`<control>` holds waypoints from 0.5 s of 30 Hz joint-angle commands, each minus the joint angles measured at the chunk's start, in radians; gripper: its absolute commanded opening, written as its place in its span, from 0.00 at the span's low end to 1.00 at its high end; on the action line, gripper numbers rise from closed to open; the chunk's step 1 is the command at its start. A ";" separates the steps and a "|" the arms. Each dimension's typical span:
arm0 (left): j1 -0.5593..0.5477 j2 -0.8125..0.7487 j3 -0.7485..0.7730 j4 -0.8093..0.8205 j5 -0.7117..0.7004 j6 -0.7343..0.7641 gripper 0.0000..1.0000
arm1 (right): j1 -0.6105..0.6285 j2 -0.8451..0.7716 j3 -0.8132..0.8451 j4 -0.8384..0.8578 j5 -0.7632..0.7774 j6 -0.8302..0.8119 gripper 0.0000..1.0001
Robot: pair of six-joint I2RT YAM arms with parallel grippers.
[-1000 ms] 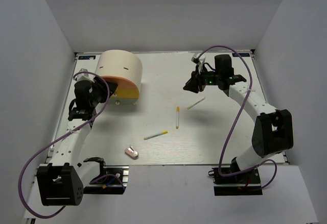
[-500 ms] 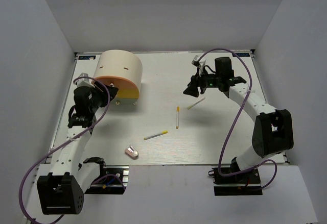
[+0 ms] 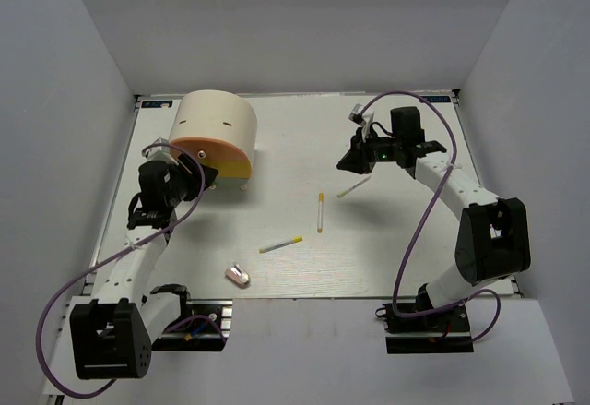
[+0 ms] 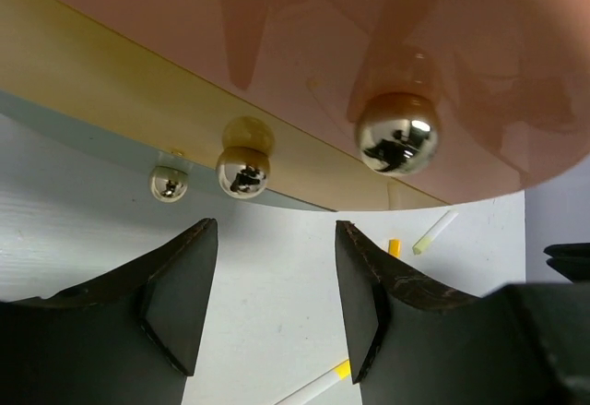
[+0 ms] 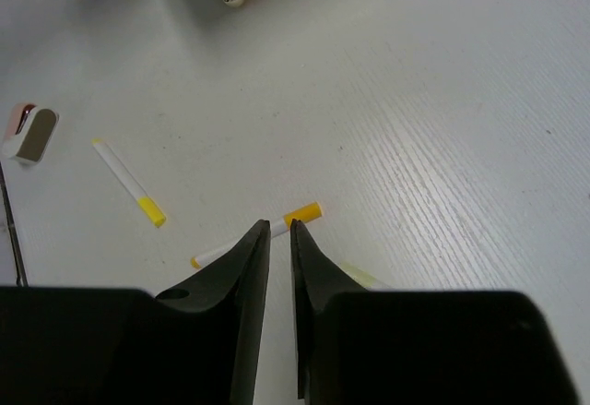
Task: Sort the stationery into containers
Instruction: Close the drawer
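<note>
The container (image 3: 217,124), a cream cylinder with an orange face (image 4: 387,45), a yellow drawer band (image 4: 111,82) and shiny knobs (image 4: 397,133), stands at the back left. My left gripper (image 3: 189,176) hangs open just in front of that face, its jaws (image 4: 275,239) empty below the knobs. Three thin white-and-yellow pens lie mid-table: one (image 3: 320,211), another (image 3: 281,244) and a third (image 3: 353,186). A pink-white mini stapler lies near the front. My right gripper (image 3: 352,158) hovers above the pens, its jaws (image 5: 279,225) closed to a thin slit with nothing between them.
In the right wrist view the orange-capped pen (image 5: 304,213) shows just beyond my fingertips, another pen (image 5: 129,184) lies to the left, and the mini stapler is at the far left. Grey walls enclose the white table (image 3: 415,257).
My left gripper has lowered slightly and opened a little. The right gripper's jaws closed to a slit; the arm barely moved.
</note>
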 commanded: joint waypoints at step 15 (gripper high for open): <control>0.006 0.094 -0.006 0.151 0.011 0.048 0.59 | -0.036 -0.038 -0.004 -0.015 -0.044 -0.019 0.11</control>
